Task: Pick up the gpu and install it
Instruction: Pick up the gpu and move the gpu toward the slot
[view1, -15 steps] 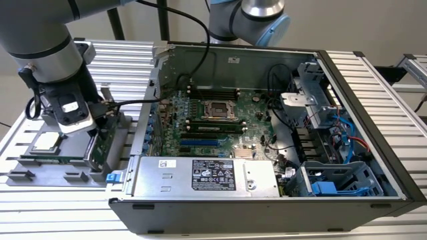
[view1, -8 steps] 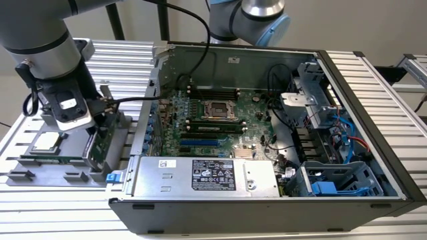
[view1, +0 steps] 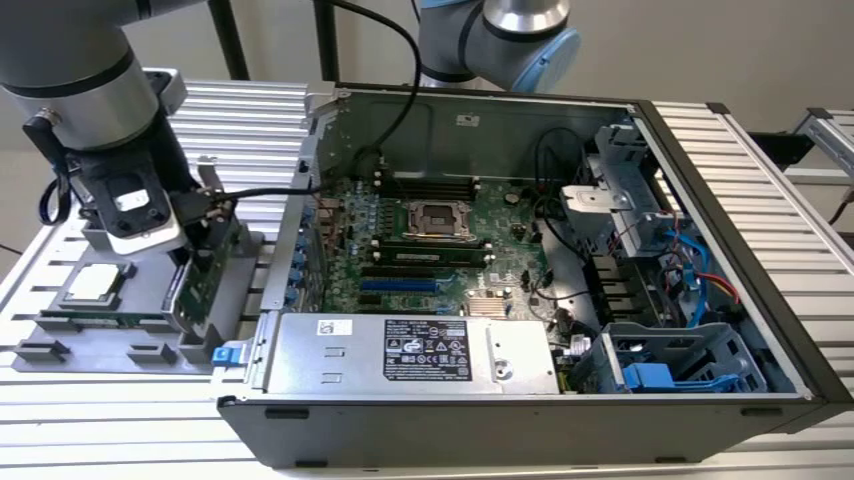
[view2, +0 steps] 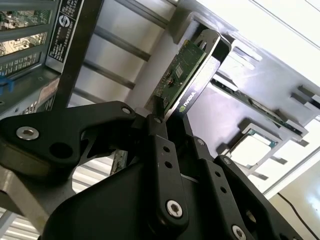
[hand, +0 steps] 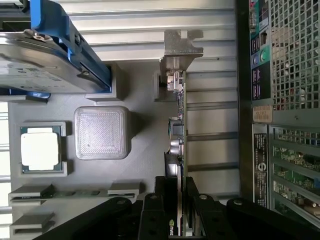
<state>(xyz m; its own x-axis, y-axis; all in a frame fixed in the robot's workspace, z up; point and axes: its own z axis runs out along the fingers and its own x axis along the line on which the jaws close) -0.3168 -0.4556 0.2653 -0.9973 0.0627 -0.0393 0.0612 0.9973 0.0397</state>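
Note:
The gpu (view1: 198, 285) is a thin green card standing on edge in a slot of the grey parts tray (view1: 80, 345), at the exterior view's left beside the open computer case (view1: 534, 250). Its silver bracket (hand: 180, 50) is at the end away from my wrist. My gripper (view1: 204, 215) hangs straight over the card. In both wrist views the black fingers (hand: 167, 200) press on the two faces of the gpu (hand: 178, 125) near its middle. In the second wrist view the gripper (view2: 162, 117) is shut on the gpu (view2: 182, 75), which is still in the tray.
The tray also holds a processor chip (view1: 91, 283) and a silver hard drive with blue rails (hand: 50, 55). The case lies open with its motherboard (view1: 427, 230) facing up, a power supply (view1: 414, 355) at the front and a blue drive cage (view1: 667, 365) at the right.

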